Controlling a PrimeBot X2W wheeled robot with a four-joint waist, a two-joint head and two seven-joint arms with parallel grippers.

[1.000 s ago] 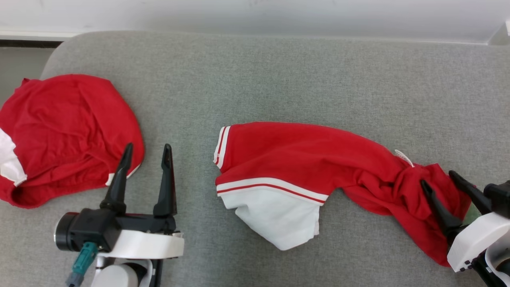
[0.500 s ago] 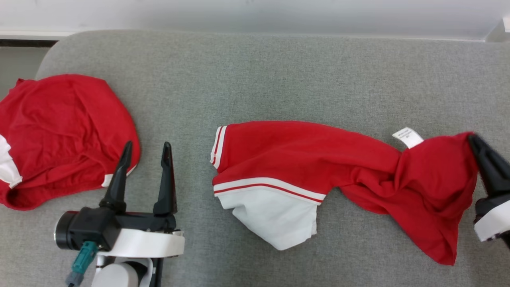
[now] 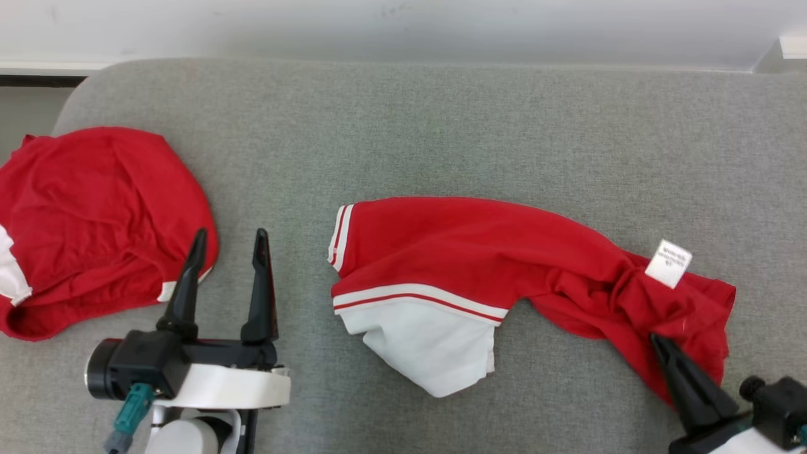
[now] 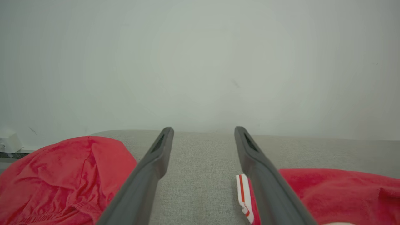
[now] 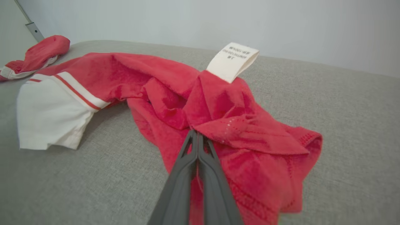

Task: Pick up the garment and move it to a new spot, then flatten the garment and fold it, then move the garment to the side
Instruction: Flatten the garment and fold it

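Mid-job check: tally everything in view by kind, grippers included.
Garments, red and white: 2 (left garment, centre garment)
Labels: 1 (care label)
Grippers: 2 (left gripper, right gripper)
Cushions: 1 (grey cushion)
Total: 6

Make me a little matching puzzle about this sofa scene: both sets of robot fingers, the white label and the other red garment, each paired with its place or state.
Things
1. left arm's fingers
2. right arm's fingers
3. white label
4. second red garment

Places or states
A. sticks up from bunched red cloth
B. closed on the striped garment
C. spread apart, holding nothing
D. heaped at the left end of the sofa

Pairs: 1-C, 2-B, 3-A, 4-D
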